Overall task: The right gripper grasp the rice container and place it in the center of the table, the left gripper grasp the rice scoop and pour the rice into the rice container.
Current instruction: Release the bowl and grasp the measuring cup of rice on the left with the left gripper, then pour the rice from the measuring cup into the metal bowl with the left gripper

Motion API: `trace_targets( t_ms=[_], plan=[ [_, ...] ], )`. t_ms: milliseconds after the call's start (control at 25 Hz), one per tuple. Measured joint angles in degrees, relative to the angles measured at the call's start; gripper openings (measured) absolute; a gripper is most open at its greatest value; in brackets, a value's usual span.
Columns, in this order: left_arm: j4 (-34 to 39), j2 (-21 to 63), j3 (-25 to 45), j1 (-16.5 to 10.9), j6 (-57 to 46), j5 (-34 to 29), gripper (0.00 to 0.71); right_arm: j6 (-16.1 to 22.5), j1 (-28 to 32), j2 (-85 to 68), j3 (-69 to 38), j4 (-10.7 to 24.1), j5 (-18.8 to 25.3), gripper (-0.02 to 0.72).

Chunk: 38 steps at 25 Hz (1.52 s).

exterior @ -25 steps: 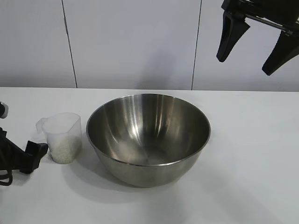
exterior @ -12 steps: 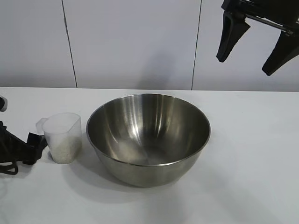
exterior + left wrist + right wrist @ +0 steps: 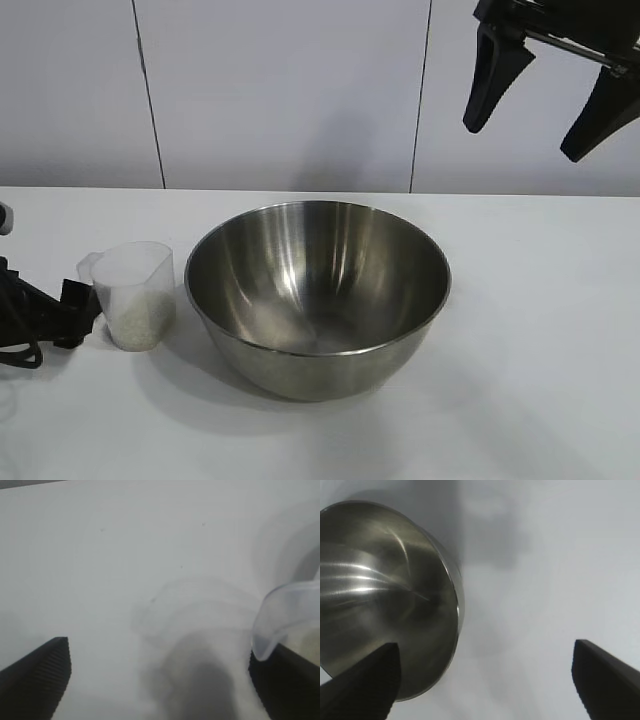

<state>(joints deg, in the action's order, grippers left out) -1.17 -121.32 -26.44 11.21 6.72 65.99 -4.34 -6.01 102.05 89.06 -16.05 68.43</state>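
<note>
White table, rice scoop just beside spread left gripper, spread right gripper above rice container

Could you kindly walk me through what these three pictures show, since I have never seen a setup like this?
This is a two-armed robot working at a plain white table. The wide picture comes from a camera facing the arms; the other two come from cameras on each arm's wrist.

On the table stands a large shiny stainless-steel bowl, with no rice in it. Beside it is a small clear plastic measuring cup holding white rice grains.

The left arm's black two-fingered end effector sits low at the table's left edge, open, with one finger right by the cup; the left wrist picture shows the cup's lip at that finger, not between the two. The right arm's black end effector hangs high above the table, open and empty; its wrist camera looks down on the bowl. Nothing is held.
</note>
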Motion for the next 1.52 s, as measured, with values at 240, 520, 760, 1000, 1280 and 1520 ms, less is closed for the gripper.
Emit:
trace_targets(
  t_ms=[240,520,760,1000,1280,1520],
  plan=[
    [0.1,0.8,-0.6,0.0,0.0,0.1,0.696,0.0,0.0,0.0,0.0,0.0,0.0,0.643],
    [0.3,0.8,-0.6,0.0,0.0,0.1,0.448,0.0,0.0,0.0,0.0,0.0,0.0,0.643],
    [2.8,0.8,-1.8,0.0,0.0,0.0,0.127,0.0,0.0,0.0,0.0,0.0,0.0,0.643],
    [6.1,0.8,-3.0,0.0,0.0,-0.1,0.014,0.0,0.0,0.0,-0.1,0.0,-0.1,0.643],
    [10.6,6.4,-3.0,0.0,0.4,-0.3,0.009,0.0,0.0,0.0,-0.3,-0.5,-0.2,0.643],
    [11.2,15.6,-4.1,0.5,5.2,-5.9,0.009,0.0,0.0,0.0,-0.3,-0.8,-0.2,0.643]
  ],
)
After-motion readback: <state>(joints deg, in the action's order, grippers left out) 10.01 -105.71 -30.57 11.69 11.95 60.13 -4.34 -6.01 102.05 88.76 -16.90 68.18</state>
